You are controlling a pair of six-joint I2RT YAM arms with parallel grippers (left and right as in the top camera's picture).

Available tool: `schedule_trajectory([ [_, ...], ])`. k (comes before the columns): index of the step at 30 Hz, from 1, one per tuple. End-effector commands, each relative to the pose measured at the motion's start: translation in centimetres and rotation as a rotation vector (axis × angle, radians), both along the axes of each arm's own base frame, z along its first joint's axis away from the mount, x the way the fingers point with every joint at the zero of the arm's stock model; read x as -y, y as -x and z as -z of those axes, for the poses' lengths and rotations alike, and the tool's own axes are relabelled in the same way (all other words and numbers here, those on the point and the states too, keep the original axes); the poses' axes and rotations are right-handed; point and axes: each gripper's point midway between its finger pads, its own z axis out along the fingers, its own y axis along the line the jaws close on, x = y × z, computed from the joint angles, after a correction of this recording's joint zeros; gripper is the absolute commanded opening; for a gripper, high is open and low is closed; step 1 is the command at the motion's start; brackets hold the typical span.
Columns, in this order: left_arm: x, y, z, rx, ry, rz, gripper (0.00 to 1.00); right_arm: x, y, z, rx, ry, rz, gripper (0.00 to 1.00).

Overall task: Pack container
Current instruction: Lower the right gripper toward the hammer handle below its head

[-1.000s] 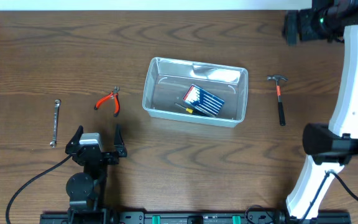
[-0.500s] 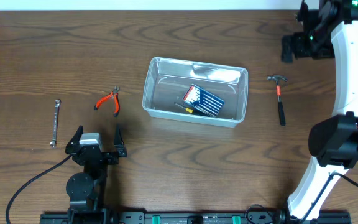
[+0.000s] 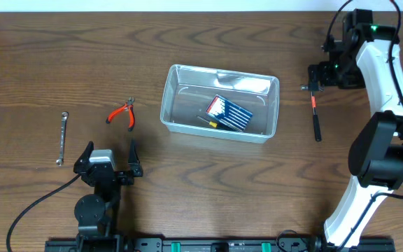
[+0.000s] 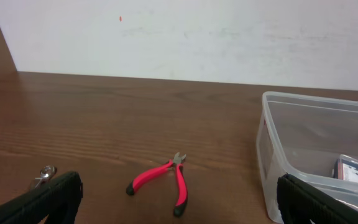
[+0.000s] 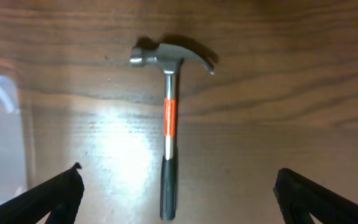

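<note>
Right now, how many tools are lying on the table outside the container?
3. The wrench lies at the far left, the red pliers just left of the container, and the hammer to its right. None appears hidden.

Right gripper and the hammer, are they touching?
Apart. Right wrist view: the right gripper is open wide, with bare wood between each finger and the hammer.

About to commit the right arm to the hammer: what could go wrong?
The open right gripper hangs over the hammer; a grip on the thin shaft may let the heavy head swing or slip. The blue case lies in the container, so a dropped hammer could land on it.
</note>
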Motion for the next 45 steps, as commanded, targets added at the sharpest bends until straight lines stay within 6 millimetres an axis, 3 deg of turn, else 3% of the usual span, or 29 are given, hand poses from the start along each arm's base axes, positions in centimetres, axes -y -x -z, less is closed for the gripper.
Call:
schedule_trajectory([
  [1, 0.0, 0.1, 1.5, -0.048, 0.007, 0.002, 0.98, -0.1, 0.0, 0.9, -0.001, 0.004, 0.017, 0.99],
  [10, 0.0, 0.1, 1.5, -0.048, 0.007, 0.002, 0.98, 0.0, 0.1, 4.0, -0.036, 0.007, 0.018, 0.99],
  [29, 0.0, 0.1, 1.5, -0.048, 0.007, 0.002, 0.98, 0.5, 0.1, 6.8, -0.079, 0.027, 0.128, 0.99],
  [45, 0.0, 0.1, 1.5, -0.048, 0.007, 0.002, 0.98, 0.3, -0.4, 7.1, -0.063, 0.021, 0.089, 0.99],
])
